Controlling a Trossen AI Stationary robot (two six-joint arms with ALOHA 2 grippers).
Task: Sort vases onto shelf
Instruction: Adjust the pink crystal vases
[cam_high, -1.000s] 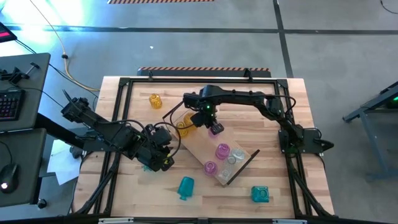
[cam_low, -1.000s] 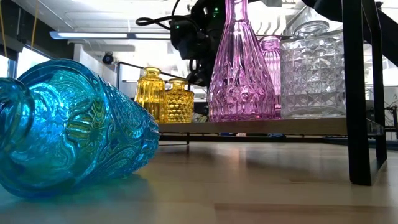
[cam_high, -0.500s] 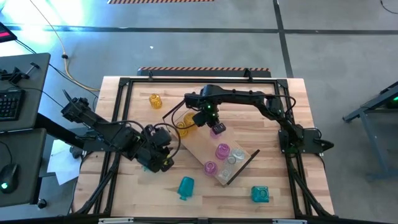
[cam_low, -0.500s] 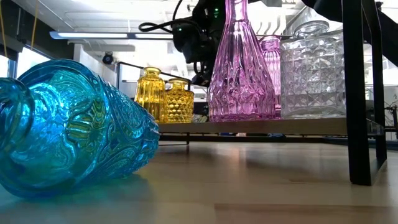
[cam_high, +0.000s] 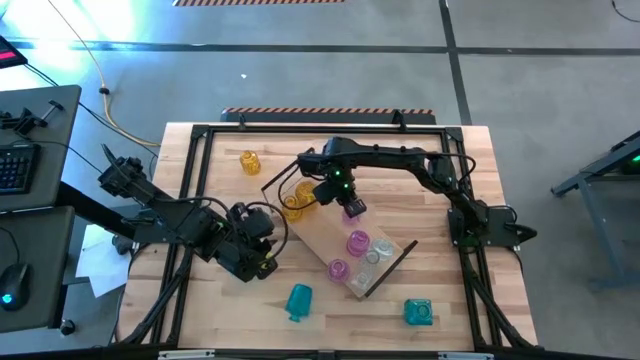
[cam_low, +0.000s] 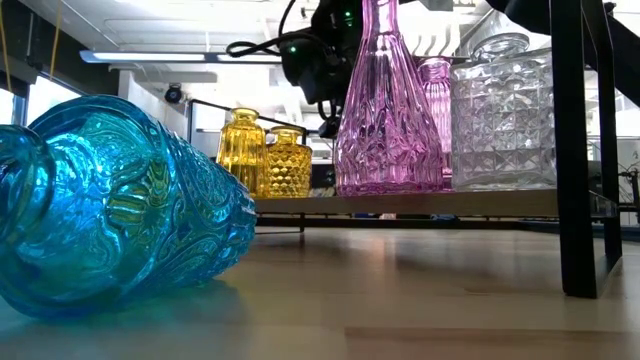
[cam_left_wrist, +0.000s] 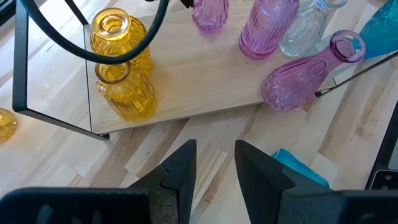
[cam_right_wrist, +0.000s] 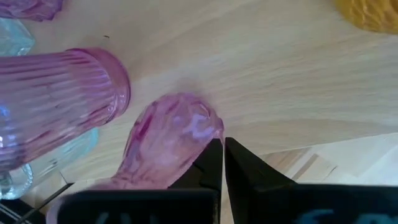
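Note:
The shelf (cam_high: 318, 238) lies slantwise on the table. On it stand two yellow vases (cam_high: 295, 203), pink vases (cam_high: 357, 243) and clear vases (cam_high: 381, 248). My right gripper (cam_right_wrist: 222, 152) is shut, pointing steeply down at the shelf beside a small pink vase (cam_right_wrist: 171, 140), which stands on the board (cam_high: 352, 208). My left gripper (cam_left_wrist: 215, 158) hangs open over the table off the shelf's near-left side, with nothing between its fingers. A teal vase (cam_high: 298, 300) lies on its side on the table; it is large in the low view (cam_low: 120, 205). My right gripper touches the small pink vase's rounded side (cam_right_wrist: 202, 127) with the outer side of one shut finger (cam_right_wrist: 211, 158). The fingers come from above, pointing steeply down. The vase is not between the fingers, and its bottom rests on the shelf board.
A yellow vase (cam_high: 250, 162) stands on the table at the far left and a teal vase (cam_high: 418, 312) at the near right. Black frame loops (cam_low: 570, 150) rise at the shelf's ends. A black rail runs around the table's edge (cam_high: 320, 128).
My right gripper has rolled and tipped a little over the shelf. The small pink vase beside it has slid slightly along the board toward the other pink vases. My left gripper has kept still and open.

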